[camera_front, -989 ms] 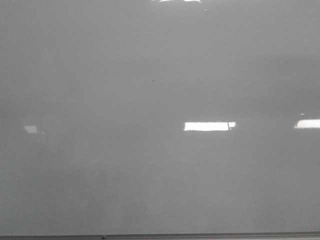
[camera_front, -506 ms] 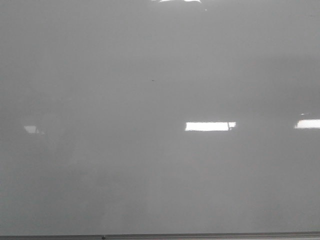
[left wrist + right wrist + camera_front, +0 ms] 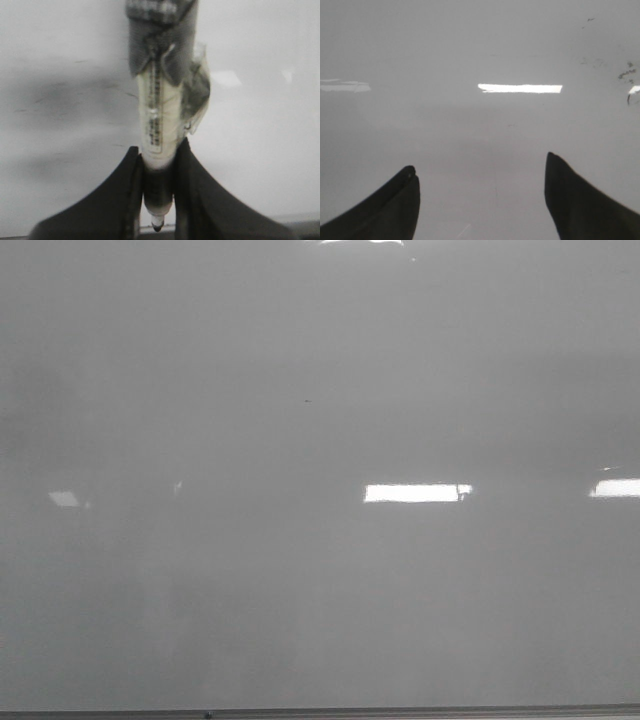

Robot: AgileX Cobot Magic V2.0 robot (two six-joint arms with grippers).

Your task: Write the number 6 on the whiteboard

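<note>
The whiteboard (image 3: 320,570) fills the front view, pale grey and glossy, with its thin grey frame edge (image 3: 400,711) along the bottom. No number 6 shows on it; only a tiny dark speck (image 3: 306,400). Neither gripper shows in the front view. In the left wrist view my left gripper (image 3: 159,152) is shut on a white marker (image 3: 159,120) with a dark neck and black tip (image 3: 157,227), in front of the whiteboard (image 3: 260,150). In the right wrist view my right gripper (image 3: 480,175) is open and empty over the whiteboard (image 3: 480,135).
Bright rectangular light reflections (image 3: 417,493) lie on the board. Faint dark smudges (image 3: 626,74) mark the board in the right wrist view. A faint shadow (image 3: 65,95) falls on the board beside the marker.
A faint dark reflection on the left part of the board has shifted, and a small glint now shows there. The board's surface bears no new mark.
</note>
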